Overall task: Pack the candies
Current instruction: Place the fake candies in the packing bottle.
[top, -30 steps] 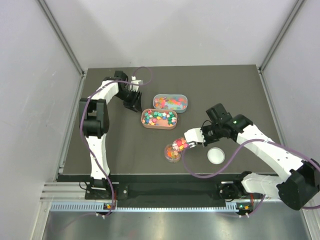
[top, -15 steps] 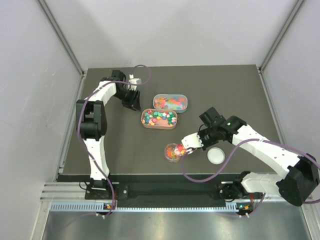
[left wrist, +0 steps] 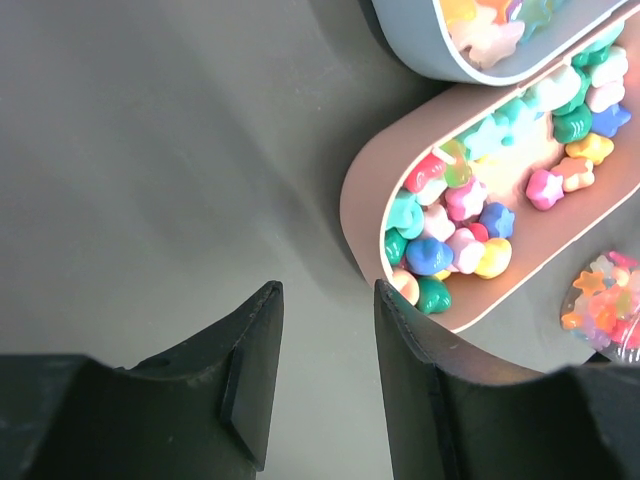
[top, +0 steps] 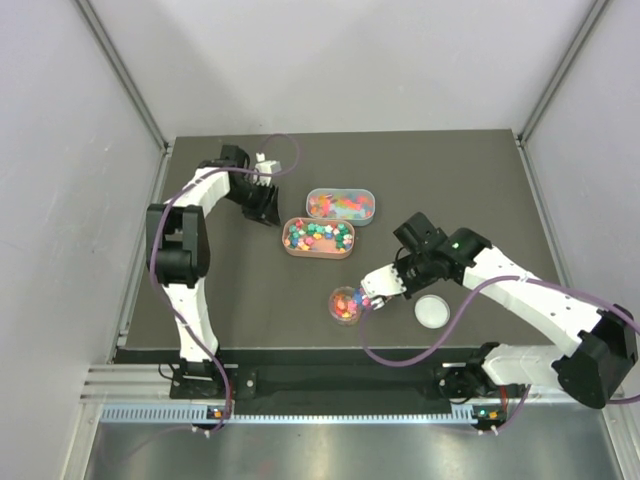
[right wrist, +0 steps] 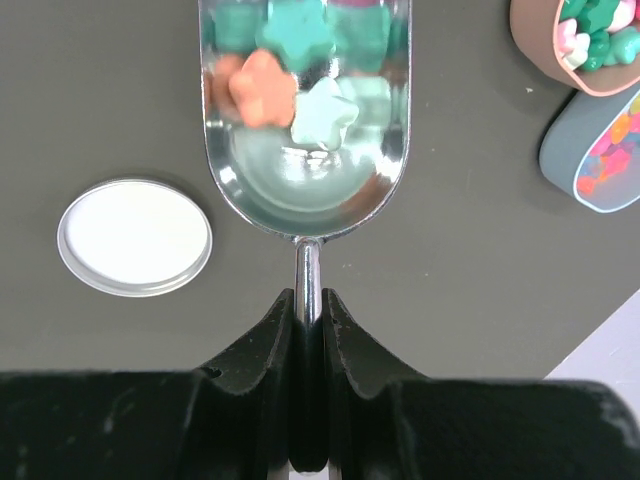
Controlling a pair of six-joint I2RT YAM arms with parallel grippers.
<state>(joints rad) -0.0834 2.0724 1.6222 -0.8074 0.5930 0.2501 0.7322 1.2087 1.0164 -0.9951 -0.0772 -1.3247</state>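
**Top, left‑wrist and right‑wrist views, read left to right.** The left claw hangs over bare bench at the far left. Its fingers are apart and grip nothing, with a clear gap of bench surface between them.

Just to its right lie two oblong trays, side by side and touching. The tan tray is the nearer, and the grey tray lies behind it. Both hold the candies, small star‑shaped sweets in teal, pink, yellow, blue, orange and white.

Nearer the arm bases, apart from the trays, stands a small round clear jar. It is uncapped and already holds a mixed heap of sweets.

A metal scoop reaches in from the right, with its front end at the jar's right rim. Whether it touches the rim cannot be told. Its bowl carries a few sweets, one orange, one pale mint and some teal, all lying toward the front end.

The right claw is clamped tight on the scoop's thin handle, which runs straight between the two fingers.

To the right of the jar, close beside the scoop, a round silver lid lies flat on the bench. It touches neither jar nor scoop.
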